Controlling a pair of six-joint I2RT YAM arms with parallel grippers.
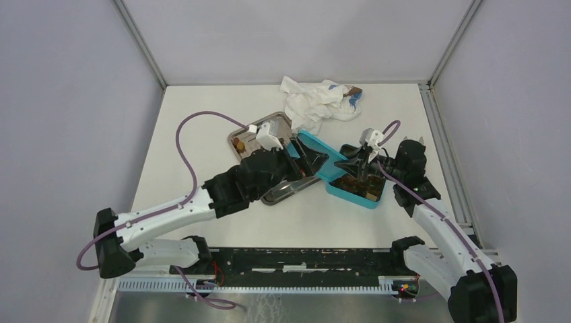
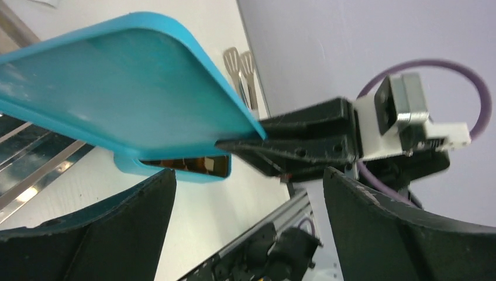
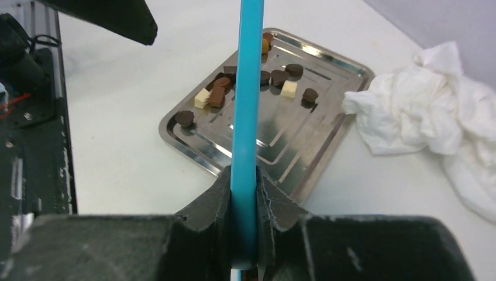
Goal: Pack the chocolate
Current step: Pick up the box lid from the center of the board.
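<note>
The teal lid, pinched in the right gripper, slants across between steel tray and box, barring the way over. The left gripper, fingers spread, crowds the tray beside it. Cloth hems the far edge. Bare table lies open on the left.

Lid and box plain teal, the box's contents brown. Tray mirror-bright silver, embossed with nested rectangular ridges. Chocolate in three main colours: dark brown rounds, mid-brown blocks, cream-white squares, with one orange-tan piece at the far edge. Cloth white, with blue marks seen from above. Table white; walls pale lilac-grey. Cable purple. Left arm and right arm white with black joints; right gripper matt black, speckled pale
</note>
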